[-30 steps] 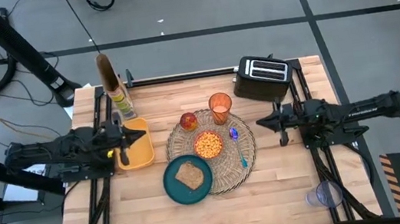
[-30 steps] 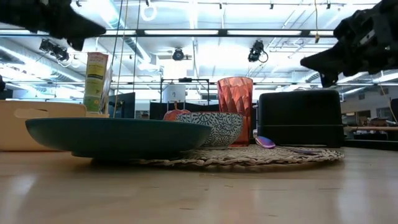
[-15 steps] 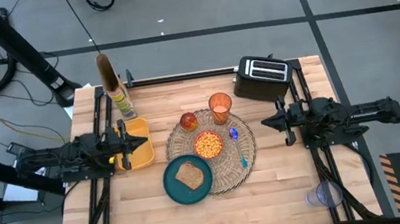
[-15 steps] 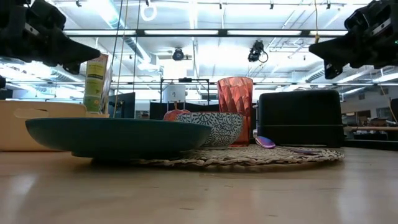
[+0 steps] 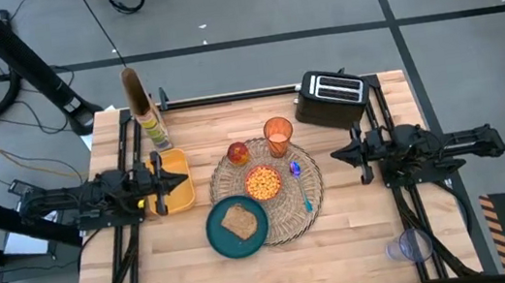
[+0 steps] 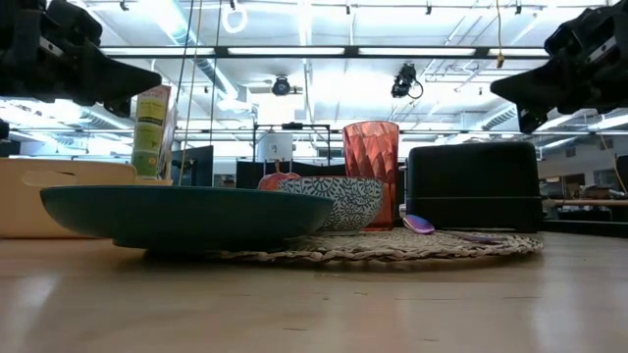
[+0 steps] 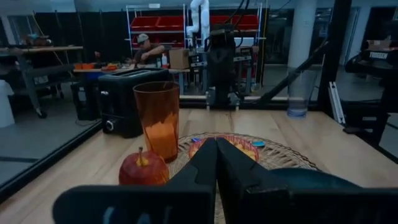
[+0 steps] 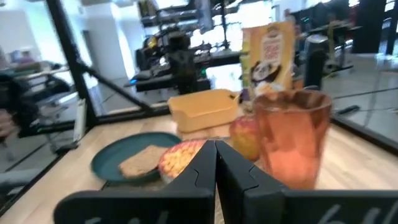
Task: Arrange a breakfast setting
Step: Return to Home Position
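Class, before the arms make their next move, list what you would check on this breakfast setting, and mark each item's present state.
1. Toast on teal plate: ok.
2. Pink bowl on placemat: ok.
3. Blue spoon on placemat beside bowl: ok.
4. Orange cup upright, apple beside it: ok.
5. Left end effector shut, empty, off the setting: ok.
6. Right end effector shut, empty, off the setting: ok.

The table [image 5: 360, 215] is pale wood, smooth with a soft shine. The placemat [image 5: 294, 216] is woven straw, rough and bumpy. The cup [image 5: 278, 136] is see-through plastic, shiny, with cut sides. The plate [image 5: 217, 239] looks smooth and dull. My left gripper [image 7: 216, 144] is dark, dull plastic.
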You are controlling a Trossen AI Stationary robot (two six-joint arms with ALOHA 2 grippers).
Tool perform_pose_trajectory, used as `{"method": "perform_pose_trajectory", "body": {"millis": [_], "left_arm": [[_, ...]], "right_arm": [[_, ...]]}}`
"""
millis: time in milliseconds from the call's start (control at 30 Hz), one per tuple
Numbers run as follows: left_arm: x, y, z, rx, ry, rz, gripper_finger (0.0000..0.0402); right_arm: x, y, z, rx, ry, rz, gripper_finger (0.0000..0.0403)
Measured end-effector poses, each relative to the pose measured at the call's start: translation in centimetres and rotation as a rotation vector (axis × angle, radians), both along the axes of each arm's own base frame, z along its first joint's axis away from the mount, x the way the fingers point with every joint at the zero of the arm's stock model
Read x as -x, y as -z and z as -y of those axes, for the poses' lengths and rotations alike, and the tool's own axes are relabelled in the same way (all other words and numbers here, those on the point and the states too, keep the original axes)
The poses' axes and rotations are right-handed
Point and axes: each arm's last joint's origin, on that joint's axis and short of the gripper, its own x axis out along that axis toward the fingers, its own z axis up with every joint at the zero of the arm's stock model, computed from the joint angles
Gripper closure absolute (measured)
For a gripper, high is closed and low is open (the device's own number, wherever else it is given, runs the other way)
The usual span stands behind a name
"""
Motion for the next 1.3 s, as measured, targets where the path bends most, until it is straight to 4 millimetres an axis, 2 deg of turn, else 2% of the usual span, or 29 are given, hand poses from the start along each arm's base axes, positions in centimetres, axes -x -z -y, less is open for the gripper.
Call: {"method": "perform_pose_trajectory", "body": {"millis": [333,567,1300], "left_arm": [[-0.03,0.08,0.1,-0.002,0.033,-0.004,0.039],[-0.03,0.02,0.1,-0.002,0.033,0.006,0.039],[-0.02,-0.15,0.1,-0.001,0.033,0.026,0.039]], "right_arm": [[-0.05,0.17,-0.24,-0.015,-0.085,-0.019,0.0389],[-0.1,0.21,-0.24,-0.033,-0.083,-0.023,0.0376],[-0.1,0.2,-0.24,-0.032,-0.083,-0.023,0.0378]]}}
